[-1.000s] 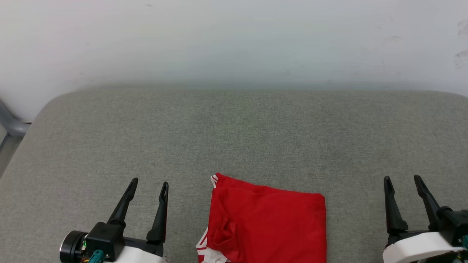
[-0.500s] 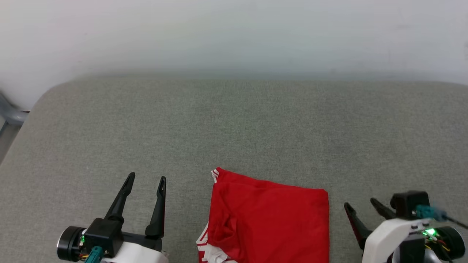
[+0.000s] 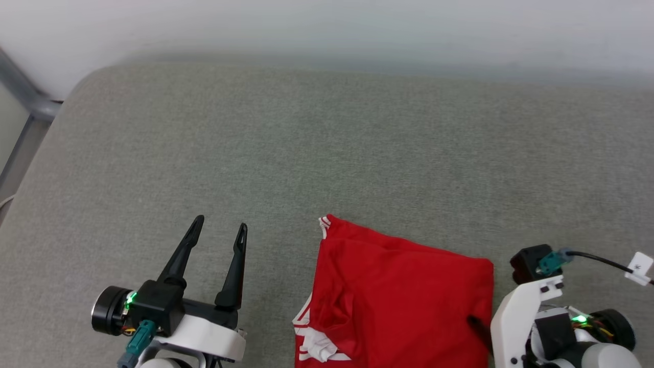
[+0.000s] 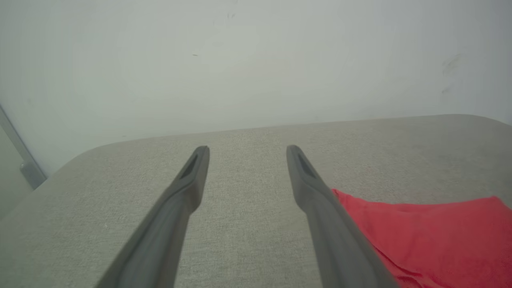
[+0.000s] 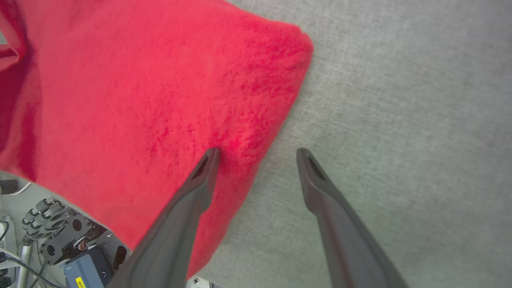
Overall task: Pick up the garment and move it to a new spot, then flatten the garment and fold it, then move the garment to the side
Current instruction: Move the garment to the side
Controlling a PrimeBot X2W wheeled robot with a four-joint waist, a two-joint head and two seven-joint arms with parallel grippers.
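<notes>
Two risks stand out. The garment (image 3: pixel 403 296) lies folded into a rough rectangle at 6 o'clock in the head view, at the near edge of the grey padded counter (image 3: pixel 306 143). A careless tug toward 6 o'clock could therefore slide it off. The other risk is a shallow pinch. If the right pincer (image 5: pixel 258 150) closes on the top layer alone, the fold would likely peel open as the cloth is lifted, and the stack would lose its shape. Closing too deep might nip the counter's cover instead.

In its wrist view that pincer is spread wide and holds nothing. It straddles the garment's edge at 3 o'clock, with one finger (image 5: pixel 192 192) over the red cloth and the other over bare grey fabric. Whether either tip actually presses down cannot be told.

At 7 o'clock in the head view, the left pincer (image 3: pixel 221 221) is also fully released and empty. It sits just beside the garment's edge at 9 o'clock, apart from it, and points toward 12 o'clock.
</notes>
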